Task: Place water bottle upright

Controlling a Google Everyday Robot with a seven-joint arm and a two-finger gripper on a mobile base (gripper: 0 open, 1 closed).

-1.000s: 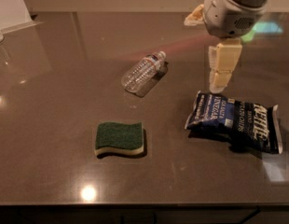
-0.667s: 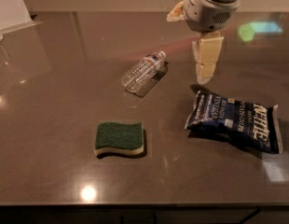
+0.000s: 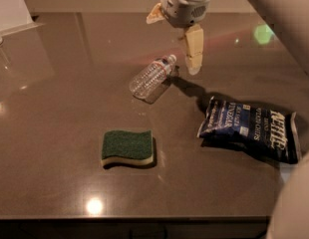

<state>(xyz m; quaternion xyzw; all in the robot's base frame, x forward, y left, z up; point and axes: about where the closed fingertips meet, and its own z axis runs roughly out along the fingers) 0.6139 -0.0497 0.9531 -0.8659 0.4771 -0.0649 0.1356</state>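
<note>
The gripper (image 3: pixel 173 44) is seen in the single camera view at the top centre of the scene, hung above the dark table (image 3: pixel 55 108) just beyond the cap end of the water bottle (image 3: pixel 151 77). Its two pale fingers (image 3: pixel 194 51) are spread apart and nothing is held between them. The water bottle is found lying on its side near the middle of the table, with its white cap pointed up and to the right, towards the nearer finger. It is not yet touched. A green sponge (image 3: pixel 127 147) is set well in front of it, and a dark blue chip bag (image 3: pixel 249 128) lies off to the right. Trouble is judged most likely to come from the bottle's round, ribbed body. If it is met by one finger before the other, it may be rolled or nudged aside instead of being caught. A grasp taken near the light cap end may let it swing or slip when tilted upright. A tipped release would leave it toppled again. The arm (image 3: pixel 286 29) is brought in from the upper right, with the wrist angled down and the fingers pointed towards the table beside the bottle.
</note>
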